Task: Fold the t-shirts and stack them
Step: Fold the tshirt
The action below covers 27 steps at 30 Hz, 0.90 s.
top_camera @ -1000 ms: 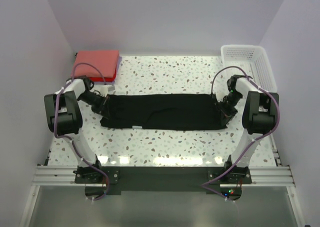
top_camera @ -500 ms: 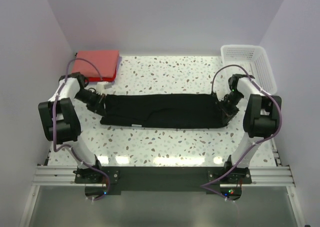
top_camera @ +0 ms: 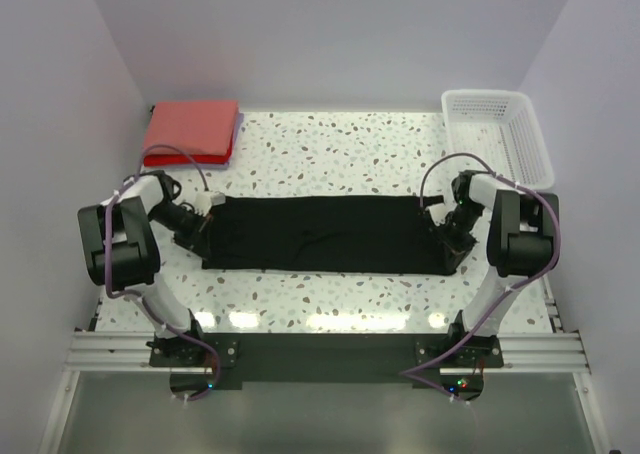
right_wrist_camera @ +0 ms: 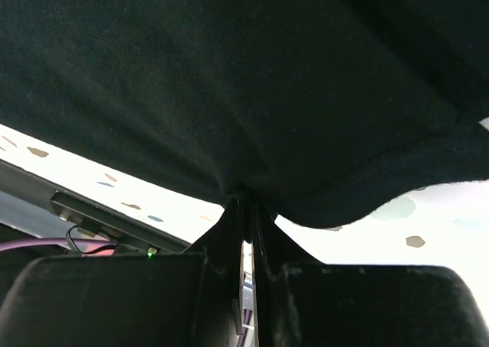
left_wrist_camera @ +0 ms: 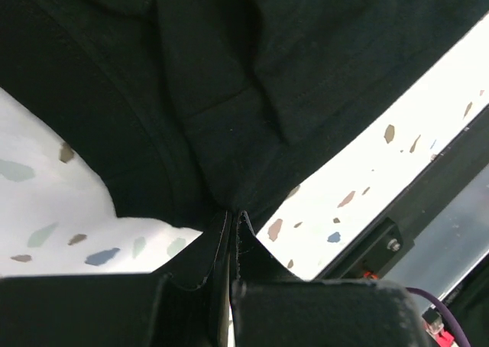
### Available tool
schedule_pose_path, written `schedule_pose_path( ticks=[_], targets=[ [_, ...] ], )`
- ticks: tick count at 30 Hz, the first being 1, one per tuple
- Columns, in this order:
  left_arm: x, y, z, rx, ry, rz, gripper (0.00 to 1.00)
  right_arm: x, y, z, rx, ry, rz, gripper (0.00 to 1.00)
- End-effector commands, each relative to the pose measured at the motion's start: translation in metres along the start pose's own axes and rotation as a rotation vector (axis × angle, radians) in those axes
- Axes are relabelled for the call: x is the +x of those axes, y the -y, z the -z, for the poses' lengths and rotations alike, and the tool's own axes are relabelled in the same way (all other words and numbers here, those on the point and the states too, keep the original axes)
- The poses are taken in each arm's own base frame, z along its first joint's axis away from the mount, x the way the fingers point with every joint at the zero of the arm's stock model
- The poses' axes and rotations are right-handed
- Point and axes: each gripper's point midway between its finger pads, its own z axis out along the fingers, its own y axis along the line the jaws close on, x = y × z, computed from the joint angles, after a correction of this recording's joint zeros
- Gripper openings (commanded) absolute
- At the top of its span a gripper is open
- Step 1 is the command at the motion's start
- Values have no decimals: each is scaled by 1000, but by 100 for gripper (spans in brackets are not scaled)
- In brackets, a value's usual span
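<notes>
Nothing here for you to read, honestly: no legible text, label, brand, number or sign shows in any of the three views.

Top cam overhead, wrists close-up (shared shirt [top_camera: 320, 236])

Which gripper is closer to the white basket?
The right gripper: it pinches the black t-shirt at the end just in front of the basket. The left gripper holds the opposite end, far from it.
</notes>
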Motion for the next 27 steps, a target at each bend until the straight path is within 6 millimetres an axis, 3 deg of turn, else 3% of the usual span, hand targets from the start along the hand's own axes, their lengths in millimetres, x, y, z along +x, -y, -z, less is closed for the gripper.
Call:
schedule_pose_path(
  ticks=[1, 4, 5, 8, 10, 13, 16, 21, 27],
  targets=[
    [0, -25, -1, -79, -1, -41, 0, -10, 20, 0, 84, 31, 14, 0],
    [6, -24, -3, -70, -32, -38, 0, -7, 14, 6, 60, 22, 23, 18],
    [8, -23, -2, -70, -42, -37, 1, -6, 13, 9, 55, 19, 33, 37],
    [8, -18, 12, -85, -39, -79, 21, -4, 7, 30, 59, 45, 56, 52],
    [-2, -14, 27, -104, -7, -121, 34, -10, 2, 57, 69, 98, 74, 54],
    [-26, -3, 50, -116, 81, -173, 42, -24, -5, 86, 69, 184, 99, 55],
    [-43, 12, 50, -102, 110, -220, 46, -46, -20, 98, 25, 275, 109, 50],
    [-59, 38, 28, -55, 118, -242, 47, -65, -43, 76, -14, 253, 126, 41],
    [-53, 29, -2, -38, 66, -116, 48, -83, -51, 49, -7, 238, 139, 38]
  ],
)
